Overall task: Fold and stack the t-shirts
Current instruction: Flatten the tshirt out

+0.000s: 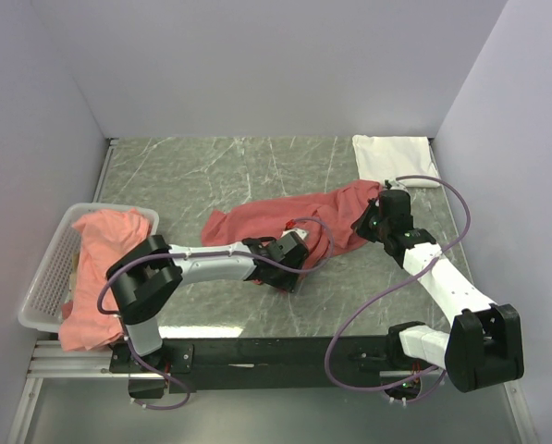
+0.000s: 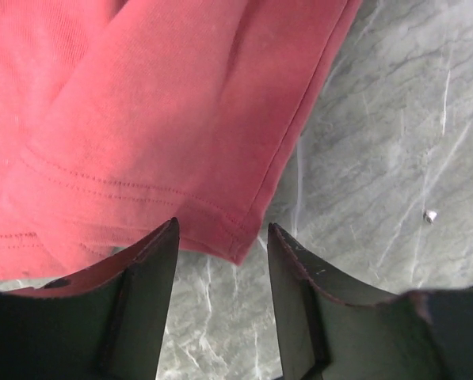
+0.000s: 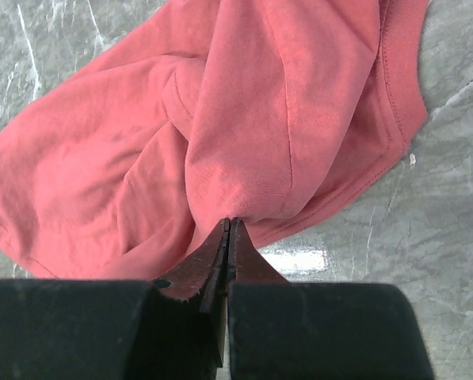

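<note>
A coral-red t-shirt (image 1: 285, 215) lies crumpled across the middle of the marble table. My right gripper (image 1: 372, 220) is shut on nothing above its right end. My left gripper (image 1: 299, 248) is open just short of its hemmed corner (image 2: 236, 237), with nothing between the fingers. A folded white t-shirt (image 1: 396, 157) lies at the far right. More coral-red t-shirts (image 1: 104, 259) fill the basket at the left and hang over its near edge.
The white mesh basket (image 1: 49, 277) stands at the table's left edge. Purple cables loop off both arms. Grey walls close in the back and both sides.
</note>
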Robot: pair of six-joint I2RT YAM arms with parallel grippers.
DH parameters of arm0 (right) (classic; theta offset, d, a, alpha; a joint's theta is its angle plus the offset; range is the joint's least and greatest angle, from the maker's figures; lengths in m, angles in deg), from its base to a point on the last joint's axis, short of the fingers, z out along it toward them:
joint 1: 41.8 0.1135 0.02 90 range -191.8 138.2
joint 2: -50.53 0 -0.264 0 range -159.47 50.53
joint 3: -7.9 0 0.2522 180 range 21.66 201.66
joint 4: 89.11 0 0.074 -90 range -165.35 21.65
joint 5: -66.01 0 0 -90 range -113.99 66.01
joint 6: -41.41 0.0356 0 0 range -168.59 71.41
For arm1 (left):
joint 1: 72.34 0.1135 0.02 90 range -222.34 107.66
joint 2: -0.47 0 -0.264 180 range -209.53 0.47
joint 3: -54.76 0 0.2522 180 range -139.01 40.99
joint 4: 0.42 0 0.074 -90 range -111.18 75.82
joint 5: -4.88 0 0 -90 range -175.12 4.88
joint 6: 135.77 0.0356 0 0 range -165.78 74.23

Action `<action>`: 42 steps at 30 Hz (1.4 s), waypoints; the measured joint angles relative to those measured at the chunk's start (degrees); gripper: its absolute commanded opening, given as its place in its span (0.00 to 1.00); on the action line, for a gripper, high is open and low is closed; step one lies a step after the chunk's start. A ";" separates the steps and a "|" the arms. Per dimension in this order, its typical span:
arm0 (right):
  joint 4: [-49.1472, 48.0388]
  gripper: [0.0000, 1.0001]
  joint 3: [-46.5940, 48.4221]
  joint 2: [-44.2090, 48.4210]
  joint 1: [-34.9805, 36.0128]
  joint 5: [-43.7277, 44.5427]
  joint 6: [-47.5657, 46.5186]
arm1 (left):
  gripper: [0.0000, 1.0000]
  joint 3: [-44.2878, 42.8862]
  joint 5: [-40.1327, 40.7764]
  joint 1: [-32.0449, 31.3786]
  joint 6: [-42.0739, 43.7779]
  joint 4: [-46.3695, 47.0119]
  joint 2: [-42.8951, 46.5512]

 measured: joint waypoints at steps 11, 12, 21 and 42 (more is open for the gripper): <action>-0.02 0.00 0.00 0.09 0.00 -0.15 0.04 | 0.52 -1.68 2.36 -1.68 1.84 0.59 -2.34; -0.04 0.00 0.00 0.09 0.00 -0.17 0.04 | 0.51 -1.97 2.58 -1.95 1.97 0.55 -2.47; -0.22 0.00 -0.02 0.09 0.00 -0.20 0.09 | 0.31 -3.54 5.99 -3.37 2.08 -0.07 -4.50; 1.05 0.25 -9.81 12.35 -0.39 -1.73 5.20 | 0.01 16.76 13.14 9.53 -17.20 -8.92 25.20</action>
